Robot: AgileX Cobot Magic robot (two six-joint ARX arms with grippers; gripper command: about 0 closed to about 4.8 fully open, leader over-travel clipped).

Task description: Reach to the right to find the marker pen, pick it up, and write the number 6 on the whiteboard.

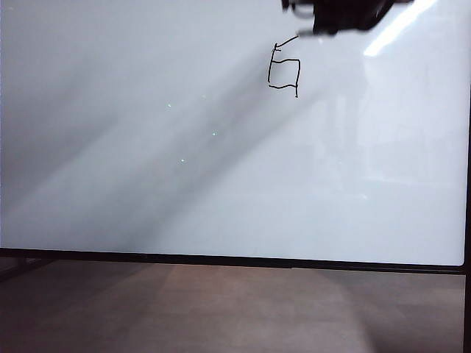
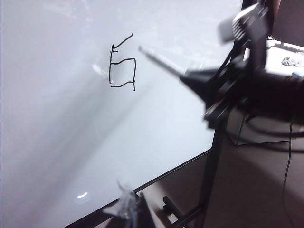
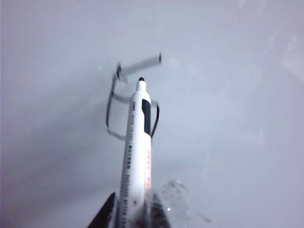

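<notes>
light: dim, grey cast across my whiteboard (image 1: 147,147)
glare: bright streak top right in exterior view
shadows: broad diagonal bands over the board
blur: my right gripper (image 2: 209,102) smeared; number 6 (image 3: 128,102) soft in right wrist view

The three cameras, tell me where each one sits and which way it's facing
Exterior view: off the arms, facing the whiteboard head-on; right tool at the top edge.
Left wrist view: on the left arm, looking obliquely across the board; left tool tips low, right arm opposite.
Right wrist view: on the right arm, looking along the marker pen that the right tool grips.
All share the number 6.
</notes>
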